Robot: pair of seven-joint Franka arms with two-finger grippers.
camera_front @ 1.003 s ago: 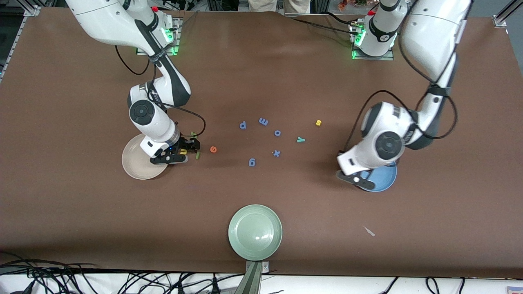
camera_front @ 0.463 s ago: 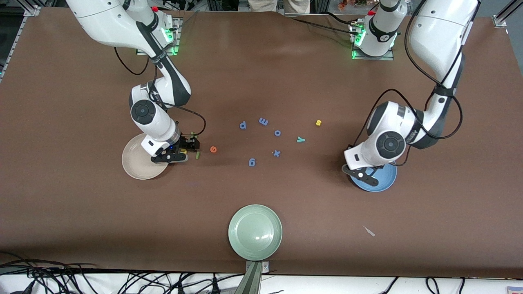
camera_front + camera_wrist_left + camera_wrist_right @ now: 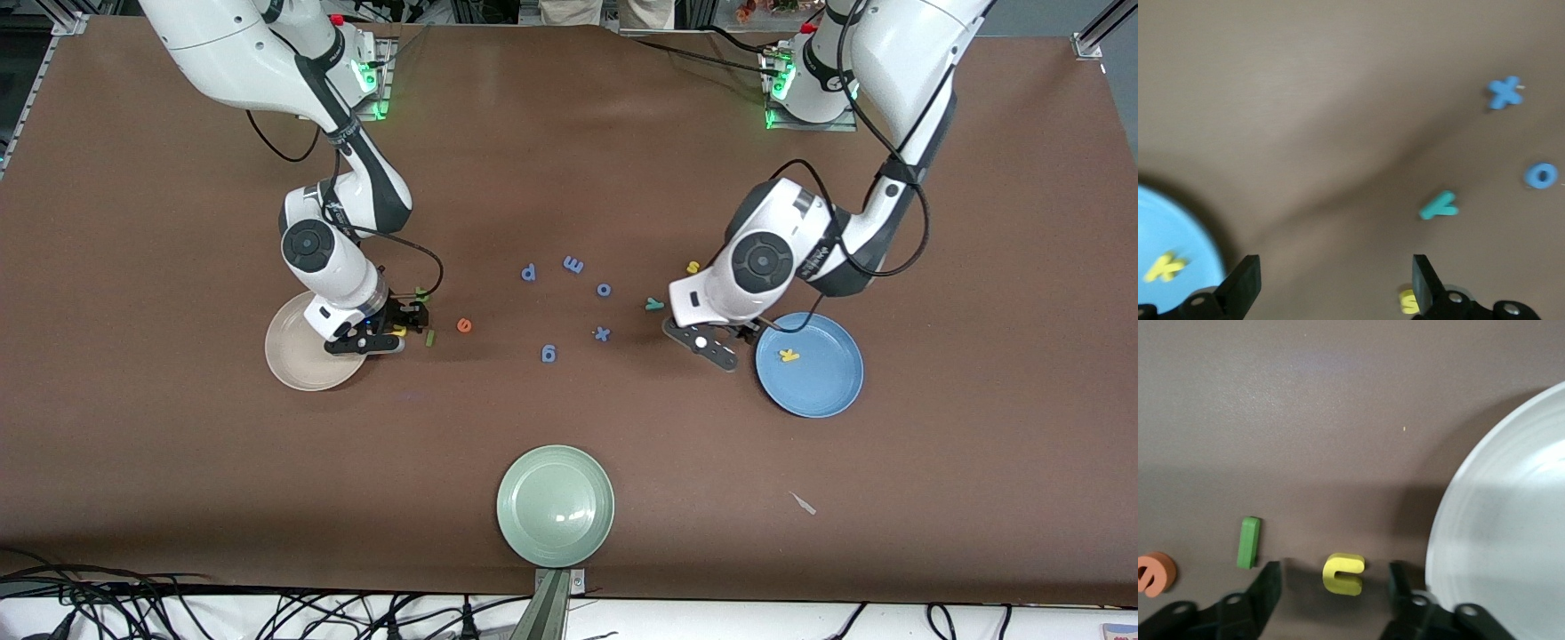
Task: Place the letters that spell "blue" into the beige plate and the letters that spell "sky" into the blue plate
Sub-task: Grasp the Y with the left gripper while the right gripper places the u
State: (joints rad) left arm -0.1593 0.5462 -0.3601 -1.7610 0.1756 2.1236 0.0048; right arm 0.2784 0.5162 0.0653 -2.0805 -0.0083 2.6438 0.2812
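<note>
The right wrist view shows what the front view hides: right gripper (image 3: 1331,583) jaws open around yellow u (image 3: 1343,573), on the desk (image 3: 569,178) beside beige plate (image 3: 1511,540). Left gripper (image 3: 1331,280) jaws wide, empty; yellow k (image 3: 789,356) lies in blue plate (image 3: 827,391).

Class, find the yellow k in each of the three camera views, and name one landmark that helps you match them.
Front view: the yellow k lies in the blue plate.
Left wrist view: the yellow k lies in the blue plate, at the frame's edge.
Right wrist view: not in it.
Shared landmark: the teal y.
</note>
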